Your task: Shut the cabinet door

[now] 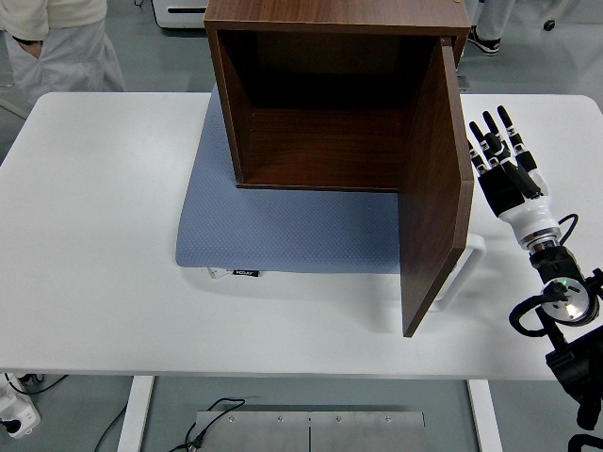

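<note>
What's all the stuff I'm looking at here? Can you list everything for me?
Cabinet: one, dark brown wood, at the table's far middle, standing on the mat, empty inside.
Cabinet door: one, dark brown, hinged on the cabinet's right, swung wide open toward the table's near edge.
Handle: one, white, on the door's outer face.
Mat: one, grey-blue, under the cabinet.
Table: one, white.
Cables: a few, black, on the floor below the near edge.
People: two, in white clothing, partly seen at the top.
Right hand: one, black and white, fingers spread, just right of the open door.
Left hand: out of view.
</note>
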{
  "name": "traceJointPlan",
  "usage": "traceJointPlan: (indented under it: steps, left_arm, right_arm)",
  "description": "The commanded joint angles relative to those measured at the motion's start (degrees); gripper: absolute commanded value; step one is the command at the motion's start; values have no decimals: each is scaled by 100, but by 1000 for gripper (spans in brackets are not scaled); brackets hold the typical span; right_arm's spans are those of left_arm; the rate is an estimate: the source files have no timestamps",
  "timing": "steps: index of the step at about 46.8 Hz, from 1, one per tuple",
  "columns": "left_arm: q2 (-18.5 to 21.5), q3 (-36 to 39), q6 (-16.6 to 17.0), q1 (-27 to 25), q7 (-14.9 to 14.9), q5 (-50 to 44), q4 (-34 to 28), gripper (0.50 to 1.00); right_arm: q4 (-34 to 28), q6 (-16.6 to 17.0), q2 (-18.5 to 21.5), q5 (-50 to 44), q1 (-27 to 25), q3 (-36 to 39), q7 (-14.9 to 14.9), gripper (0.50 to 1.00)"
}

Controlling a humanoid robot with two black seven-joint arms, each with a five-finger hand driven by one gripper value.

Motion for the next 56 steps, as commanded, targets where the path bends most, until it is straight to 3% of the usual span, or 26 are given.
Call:
traceJointPlan:
  steps: [1, 56]
  left_arm:
    - [0, 0, 0, -13, 0, 8, 4, 1000]
    - [0, -8, 0, 5, 0, 0, 4, 1000]
  right_arm:
    - [-1, 0, -5, 0, 0, 1, 0, 1000]
    - [-1, 0, -75, 0, 0, 19, -8, 1000]
